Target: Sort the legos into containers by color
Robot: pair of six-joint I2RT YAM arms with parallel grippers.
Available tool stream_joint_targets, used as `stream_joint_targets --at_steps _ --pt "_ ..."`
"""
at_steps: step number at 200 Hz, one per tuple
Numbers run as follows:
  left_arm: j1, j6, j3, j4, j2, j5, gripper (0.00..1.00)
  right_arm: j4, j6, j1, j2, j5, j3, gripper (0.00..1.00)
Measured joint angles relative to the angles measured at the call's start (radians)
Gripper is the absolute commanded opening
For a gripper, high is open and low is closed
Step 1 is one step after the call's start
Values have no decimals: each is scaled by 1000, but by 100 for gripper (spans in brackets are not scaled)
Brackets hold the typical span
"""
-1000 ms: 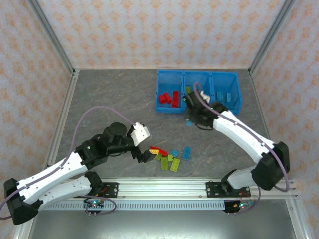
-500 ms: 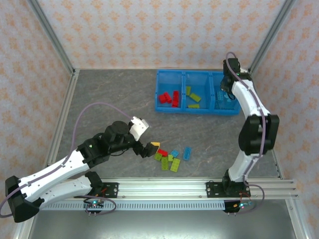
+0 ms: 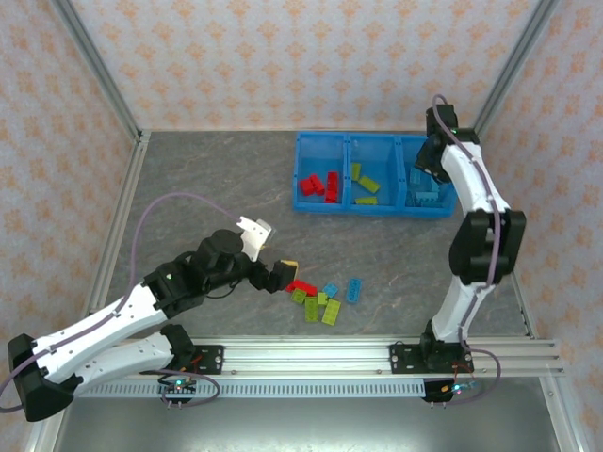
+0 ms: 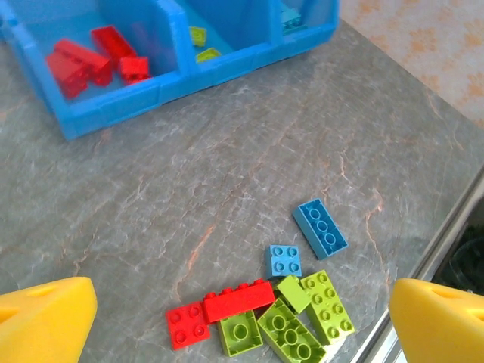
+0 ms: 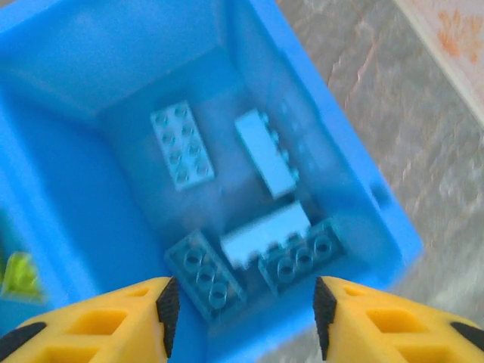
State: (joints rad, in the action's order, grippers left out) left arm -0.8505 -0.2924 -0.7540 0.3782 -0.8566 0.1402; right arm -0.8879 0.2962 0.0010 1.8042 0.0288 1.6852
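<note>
Several loose legos [image 3: 317, 298] lie in a clump on the grey table: red, lime green and light blue ones [image 4: 286, 260]. My left gripper [image 3: 280, 275] hangs open just left of and above the clump, its yellow fingertips [image 4: 47, 319] wide apart and holding nothing. The three joined blue containers [image 3: 377, 211] stand at the back. The left one holds red bricks [image 4: 91, 57], the middle one green bricks [image 3: 366, 185]. My right gripper [image 5: 243, 314] is open over the right container [image 5: 68, 197], where several light blue bricks lie. One of these, a blurred brick [image 5: 265, 234], sits below the jaws.
A metal rail [image 3: 377, 350] runs along the near edge close to the clump. Frame posts [image 3: 113, 104] and patterned walls close in the table. Bare grey table [image 3: 207, 188] stretches left of the containers.
My right arm swung from the table in front of the containers to above the right one, then its jaws opened and a blue brick dropped free. My left gripper shifted slightly.
</note>
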Motion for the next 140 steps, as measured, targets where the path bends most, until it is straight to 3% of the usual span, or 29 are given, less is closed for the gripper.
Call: stream_joint_targets --at_steps 40,63,83,107,140 --pt "-1 -297 -21 151 -126 -97 99 2 70 20 -420 -263 -304 64" --pt "-28 -386 -47 216 -240 -121 99 -2 98 119 -597 -373 -468 65" --pt "-56 -425 -74 243 -328 -130 97 -6 129 209 -654 -438 -575 67" --pt "-66 -462 -90 243 -422 -145 85 -6 172 296 -677 -472 -645 67" --pt "-66 -476 -108 252 -567 -149 69 -6 201 315 -676 -474 -649 67"
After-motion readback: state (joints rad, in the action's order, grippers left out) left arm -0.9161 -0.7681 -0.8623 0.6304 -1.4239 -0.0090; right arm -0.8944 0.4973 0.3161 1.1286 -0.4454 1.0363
